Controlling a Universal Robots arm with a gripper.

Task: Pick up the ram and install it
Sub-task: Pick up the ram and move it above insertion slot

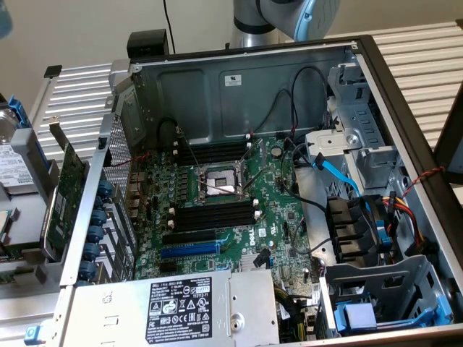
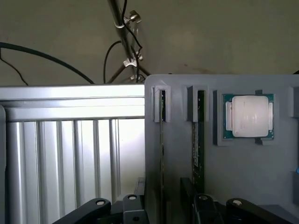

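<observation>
- Computer case: lid off, motherboard exposed. It stands just right of the grey tray in the exterior view.
- Ribbed metal top: runs along the tray's long side, level with its rim.
- Grey tray: my landmark. It is a moulded holder with narrow upright slots and one square recess.
- Arm: grey and blue joint above the case's rear wall.
- Gripper: over the near end of the tray, released, jaws spread as wide as they go, one on each side of a slot. Nothing is clamped. I cannot tell whether either jaw touches the stick.
- Black slots: long, with white end clips, on the motherboard inside the case, with no stick in them.
- Ram: standing on edge in the tray's slot nearest the ribbed top, running between the open jaws.
- Second stick: green edge showing, in the next tray slot inward.
- Processor: silver-capped, seated in the tray's square recess, beyond the second stick.
</observation>
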